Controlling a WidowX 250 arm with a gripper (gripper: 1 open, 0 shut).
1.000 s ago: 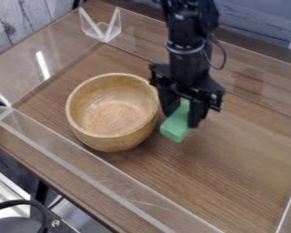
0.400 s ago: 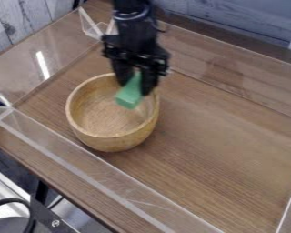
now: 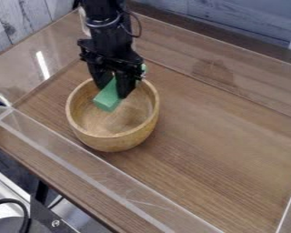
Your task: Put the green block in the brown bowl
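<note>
The brown bowl (image 3: 97,130) sits on the wooden table at the left of centre, round, thick-walled, with visible grain. The green block (image 3: 109,96) hangs tilted over the bowl's far inner side, just above its rim. My gripper (image 3: 113,89) comes down from above with its black fingers (image 3: 127,80) on either side of the block, shut on it. The block's upper end shows past the fingers, at the gripper's right side.
A clear acrylic wall (image 3: 63,165) rims the wooden tabletop (image 3: 221,136) along the front and left. A small clear stand (image 3: 83,22) sits at the back left. Bare wood stretches to the right of the bowl.
My gripper has carried the green block leftward from beside the bowl's right edge to above the bowl's inside.
</note>
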